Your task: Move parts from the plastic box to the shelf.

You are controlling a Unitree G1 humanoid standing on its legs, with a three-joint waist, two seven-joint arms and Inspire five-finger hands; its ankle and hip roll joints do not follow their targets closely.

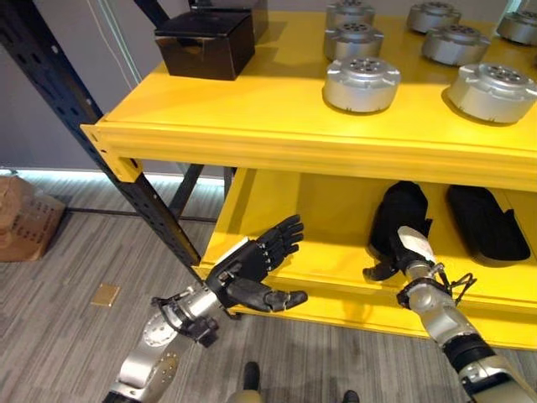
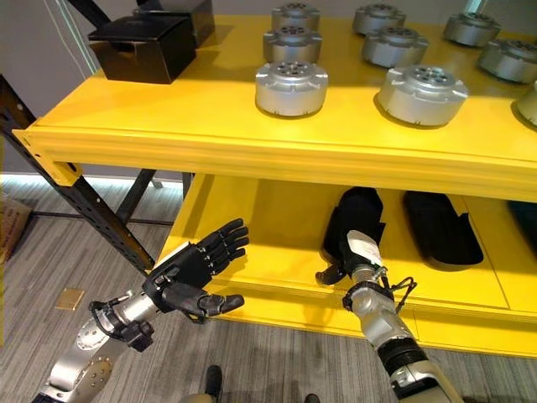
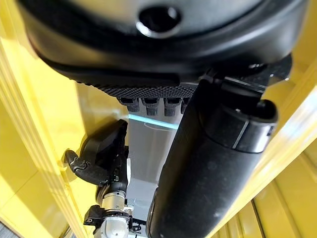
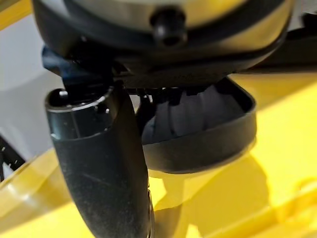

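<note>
The left hand (image 1: pixel 252 270) is held with fingers spread wide, empty, before the lower shelf (image 1: pixel 336 290) front edge. The right hand (image 1: pixel 409 252) is placed at a black part (image 1: pixel 401 214) there; its fingers are spread wide.

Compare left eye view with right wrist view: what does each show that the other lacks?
Left eye view: silver round parts and a black box on the yellow shelf's top level, and the open left hand in front of the lower level. Right wrist view: a close look at the right hand, its thumb beside the black part's rim. Shared: the right hand, that black part and the yellow shelf.
</note>
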